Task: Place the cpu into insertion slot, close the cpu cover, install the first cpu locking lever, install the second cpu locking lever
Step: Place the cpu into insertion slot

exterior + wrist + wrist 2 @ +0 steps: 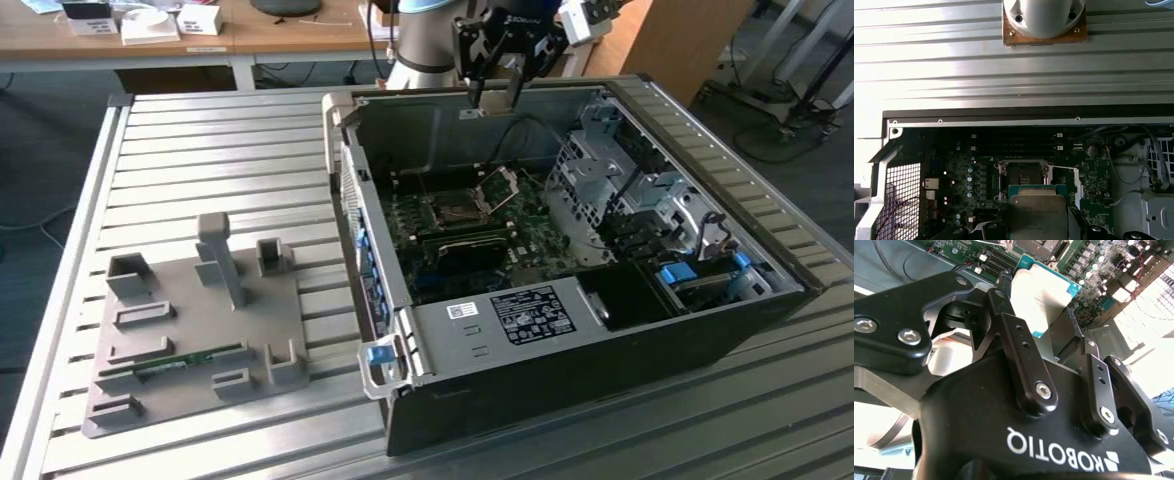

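Note:
My gripper (494, 103) hangs over the back wall of the open computer case (747, 300), shut on the cpu (490, 110). In the second wrist view the silver-topped cpu (1046, 295) sits flat between the two black fingers (1021, 345). The first wrist view shows the cpu (1038, 215) a short way off from the insertion slot (1023, 176), not over it. On the green motherboard (534, 235) the insertion slot (445, 210) lies open. The cpu cover (501, 187) stands tilted up at the side of the slot toward the exterior view's right.
A grey metal box with a white label (527, 310) spans the case's near part. A metal drive cage (627, 180) fills the side at the exterior view's right. A grey fixture plate (187, 320) carrying a memory stick (174, 362) lies on the ribbed table (214, 150).

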`<action>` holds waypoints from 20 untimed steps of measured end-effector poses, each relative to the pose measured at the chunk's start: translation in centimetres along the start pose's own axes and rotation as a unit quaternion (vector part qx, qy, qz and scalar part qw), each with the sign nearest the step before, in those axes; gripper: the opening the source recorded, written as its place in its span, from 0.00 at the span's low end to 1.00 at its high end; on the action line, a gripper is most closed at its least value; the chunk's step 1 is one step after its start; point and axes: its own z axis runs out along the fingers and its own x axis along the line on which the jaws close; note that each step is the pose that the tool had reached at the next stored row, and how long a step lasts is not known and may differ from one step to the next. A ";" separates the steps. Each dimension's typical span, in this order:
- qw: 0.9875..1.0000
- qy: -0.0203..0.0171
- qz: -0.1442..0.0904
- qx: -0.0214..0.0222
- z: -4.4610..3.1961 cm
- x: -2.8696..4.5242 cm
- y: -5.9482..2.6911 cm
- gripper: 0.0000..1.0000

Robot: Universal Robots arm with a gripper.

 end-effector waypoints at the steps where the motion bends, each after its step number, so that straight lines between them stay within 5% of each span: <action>1: 1.000 0.000 0.000 0.000 0.01 0.00 0.00 0.54; 20: 1.000 0.000 0.000 0.000 0.36 -0.01 -0.03 0.54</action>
